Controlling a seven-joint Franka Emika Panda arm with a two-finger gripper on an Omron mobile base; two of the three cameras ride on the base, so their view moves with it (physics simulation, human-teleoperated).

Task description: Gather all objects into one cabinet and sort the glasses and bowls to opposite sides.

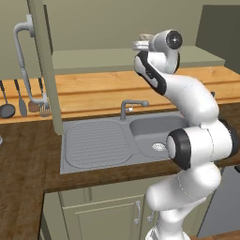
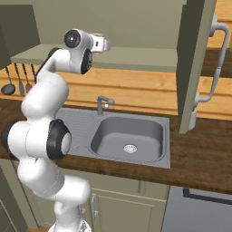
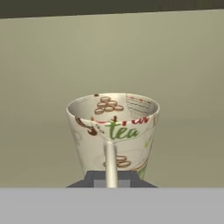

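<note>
A cream speckled cup (image 3: 113,127) with a "tea" print fills the middle of the hand view, upright. My gripper (image 3: 111,175) is shut on its handle, with both fingers outside the cup. In the left base view the gripper (image 1: 140,45) is raised at the level of the cabinet's inner shelf (image 1: 93,61), with the cup (image 1: 146,36) just above the shelf's front edge. The olive-green cabinet stands open, its door (image 1: 44,65) swung out to the left, its pale tube handle (image 1: 21,56) on the outer face. The right base view shows the gripper (image 2: 102,45) over the same shelf (image 2: 136,59).
Below the cabinet lies a grey sink (image 1: 154,133) with a drainboard (image 1: 93,143) and a faucet (image 1: 127,108), set in a dark wood counter (image 1: 23,154). Utensils (image 1: 21,98) hang on the wall at left. The open door (image 2: 195,63) juts over the counter.
</note>
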